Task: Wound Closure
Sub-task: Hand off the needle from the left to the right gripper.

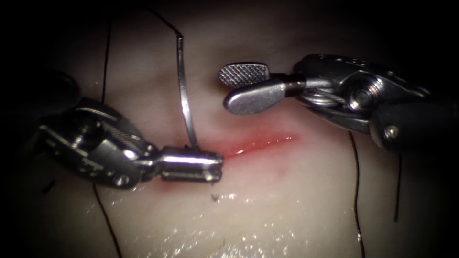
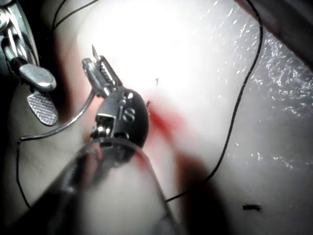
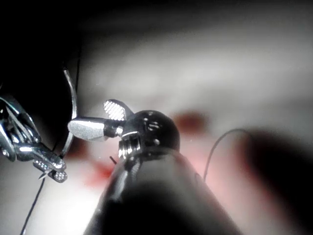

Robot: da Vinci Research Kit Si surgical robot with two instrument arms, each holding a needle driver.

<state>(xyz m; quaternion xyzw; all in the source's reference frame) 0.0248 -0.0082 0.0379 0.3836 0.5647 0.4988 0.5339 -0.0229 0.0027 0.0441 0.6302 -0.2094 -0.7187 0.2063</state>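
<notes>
Your left tool (image 1: 210,165) grips the needle (image 1: 184,95) near its tip, clear of the tissue (image 1: 287,200); your right tool (image 1: 239,88) gapes empty beside it, so I judge a regrasp needs care.

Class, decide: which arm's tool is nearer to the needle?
Left. The left tool grips the needle near its pointed end, over the cut's left end; the right tool is open beside it, holding nothing.

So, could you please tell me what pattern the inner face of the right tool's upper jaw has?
A fine cross-hatched grid on the right tool, seen best in the endoscope view.
</notes>
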